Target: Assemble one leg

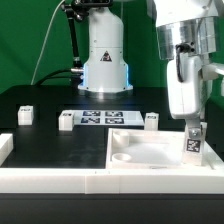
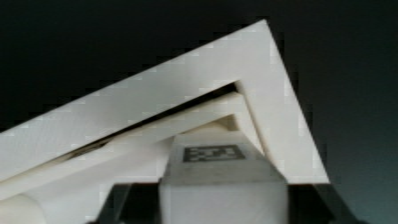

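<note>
Leg [image 1: 193, 142] clamped in gripper [image 1: 192, 128] jaws over plate [image 1: 150, 152] corner; risk: tilt, jams at socket.

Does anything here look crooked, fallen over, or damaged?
Nothing stands out. The gripper holds one leg upright at the plate corner; the other legs stand upright near the marker board.

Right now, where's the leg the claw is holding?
In the exterior view, the leg is at the right, gripped by the claw, upright over the right corner of the plate.
</note>
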Tool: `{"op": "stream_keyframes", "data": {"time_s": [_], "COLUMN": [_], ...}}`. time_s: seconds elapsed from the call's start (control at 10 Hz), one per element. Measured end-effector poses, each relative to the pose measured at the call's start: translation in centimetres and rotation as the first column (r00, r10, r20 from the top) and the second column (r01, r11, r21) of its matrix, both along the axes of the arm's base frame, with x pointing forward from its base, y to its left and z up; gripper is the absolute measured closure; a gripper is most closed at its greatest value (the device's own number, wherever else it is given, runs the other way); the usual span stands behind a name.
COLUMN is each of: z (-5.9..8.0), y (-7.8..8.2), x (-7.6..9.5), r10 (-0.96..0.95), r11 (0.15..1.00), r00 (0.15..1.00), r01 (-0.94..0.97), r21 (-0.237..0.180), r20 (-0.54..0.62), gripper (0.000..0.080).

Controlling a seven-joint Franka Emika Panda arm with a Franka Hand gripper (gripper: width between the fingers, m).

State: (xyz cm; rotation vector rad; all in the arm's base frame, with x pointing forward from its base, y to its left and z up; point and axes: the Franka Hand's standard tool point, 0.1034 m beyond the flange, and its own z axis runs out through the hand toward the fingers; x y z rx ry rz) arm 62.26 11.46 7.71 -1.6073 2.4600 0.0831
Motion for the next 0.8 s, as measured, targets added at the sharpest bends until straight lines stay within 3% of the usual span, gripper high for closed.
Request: {"op": "stream_keyframes", "data": {"time_s": [0.2,0.3,0.4,0.5,0.6,0.8], "z": [-0.01,-0.04,-0.05,-0.07,-0.08,-0.1], "y": [-0.13,-0.1,-0.07,-0.04,-0.03,0.0], "x": [0.02,0.0,-0.01,-0.02,-0.03,-0.04], "r10": [0.0,0.003,0.004,0.007,0.008,0.01], "r11": [1.0,1.0,1.0,1.0,1.0,1.0], "r00": [1.0,1.0,1.0,1.0,1.0,1.0], "r01": [0.0,-0.003,-0.004,-0.007,-0.008,-0.01], "r21": [0.0,-0.001,-0.001,-0.001,-0.001,-0.002], "r20": [0.0,0.0,0.0,0.0,0.0,0.0], "gripper": [0.0505,0.0442,0.0442,0.0245,0.0177,0.0156]}}
